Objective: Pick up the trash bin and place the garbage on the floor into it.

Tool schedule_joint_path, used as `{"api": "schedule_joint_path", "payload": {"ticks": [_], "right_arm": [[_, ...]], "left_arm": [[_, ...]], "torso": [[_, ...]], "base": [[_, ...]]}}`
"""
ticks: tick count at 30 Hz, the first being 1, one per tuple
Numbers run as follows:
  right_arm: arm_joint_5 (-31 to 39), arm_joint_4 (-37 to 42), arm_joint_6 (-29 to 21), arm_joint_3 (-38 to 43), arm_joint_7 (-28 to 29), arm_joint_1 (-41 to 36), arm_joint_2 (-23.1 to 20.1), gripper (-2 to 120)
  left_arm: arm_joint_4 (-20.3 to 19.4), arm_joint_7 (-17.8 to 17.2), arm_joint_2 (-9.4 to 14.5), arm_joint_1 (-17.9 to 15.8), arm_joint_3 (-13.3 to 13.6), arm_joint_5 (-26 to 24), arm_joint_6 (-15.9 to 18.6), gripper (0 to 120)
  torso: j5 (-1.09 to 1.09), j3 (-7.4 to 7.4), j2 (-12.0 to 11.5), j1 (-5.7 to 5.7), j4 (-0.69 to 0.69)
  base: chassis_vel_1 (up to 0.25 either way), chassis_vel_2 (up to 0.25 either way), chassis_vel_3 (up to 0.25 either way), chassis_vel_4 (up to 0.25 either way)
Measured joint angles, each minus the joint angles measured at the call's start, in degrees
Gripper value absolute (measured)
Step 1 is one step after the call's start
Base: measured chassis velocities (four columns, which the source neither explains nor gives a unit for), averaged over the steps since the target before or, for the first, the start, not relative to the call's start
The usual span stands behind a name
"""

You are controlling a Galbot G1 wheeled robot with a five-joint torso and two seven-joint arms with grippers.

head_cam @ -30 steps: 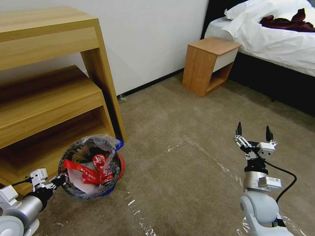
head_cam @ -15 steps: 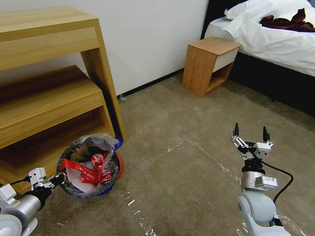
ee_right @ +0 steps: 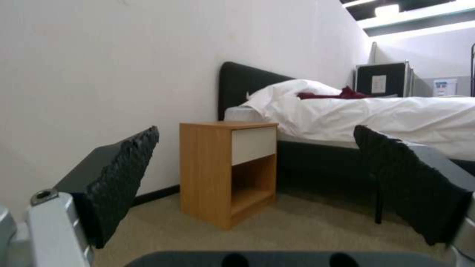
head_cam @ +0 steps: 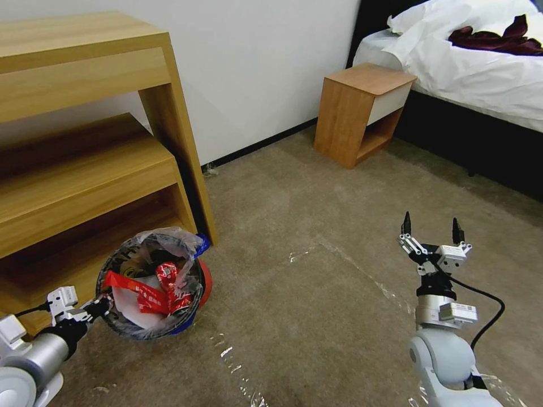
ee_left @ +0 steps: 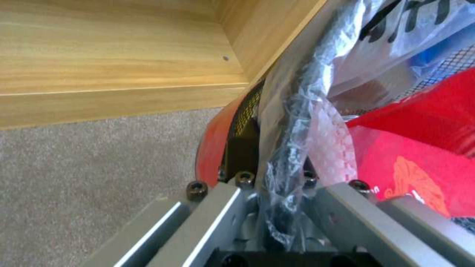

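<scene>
One hand did all the holding: the left hand (head_cam: 100,307) was clamped on the near edge of the trash bin (head_cam: 151,291), its fingers (ee_left: 341,218) pinching the black rim (ee_left: 289,126) together with a fold of the crinkly clear liner (ee_left: 317,74). That pinch looked to me like the weak point, since slick plastic sat inside the grip and the rim could slide out of it. The bin sat tipped toward the robot beside the foot of the wooden shelf unit (head_cam: 90,147), low over the floor (head_cam: 317,316), though I could not tell whether its base touched the carpet. Held at one side only, it might swing or tip further and spill the red wrappers (head_cam: 148,293) and white paper piled in it. The shelf leg stood just beside it, so a swing that way could knock the bin loose. Well apart on the other side, the right hand (head_cam: 432,225) hovered over the carpet with its fingers spread and nothing between them, pointing toward the nightstand (head_cam: 362,113) and the bed (head_cam: 481,68). Shiny tape strips (head_cam: 362,277) crossed the carpet between the two arms, and I saw no loose litter there.
</scene>
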Motion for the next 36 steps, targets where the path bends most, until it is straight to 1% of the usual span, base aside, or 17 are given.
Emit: {"api": "schedule_joint_path", "payload": {"ticks": [14, 28, 36], "right_arm": [[-0.15, -0.76, 0.7, -0.87, -0.04, 0.07, 0.03, 100], [0.09, -0.56, 0.59, -0.93, -0.05, -0.14, -0.66, 100], [0.05, -0.55, 0.59, -1.29, -0.04, -0.14, -0.49, 100]], "left_arm": [[0.34, 0.13, -0.03, 0.1, 0.12, 0.96, 0.06, 0], [0.19, 0.17, -0.79, 0.55, 0.73, 2.07, 0.06, 0], [0.02, 0.1, -0.7, 0.63, 0.76, 2.04, -0.02, 0]], "torso": [[0.0, 0.0, 0.0, 0.0, 0.0], [0.0, 0.0, 0.0, 0.0, 0.01], [0.0, 0.0, 0.0, 0.0, -0.02]], "base": [[0.0, 0.0, 0.0, 0.0], [0.0, 0.0, 0.0, 0.0], [-0.072, -0.062, -0.055, -0.07]]}}
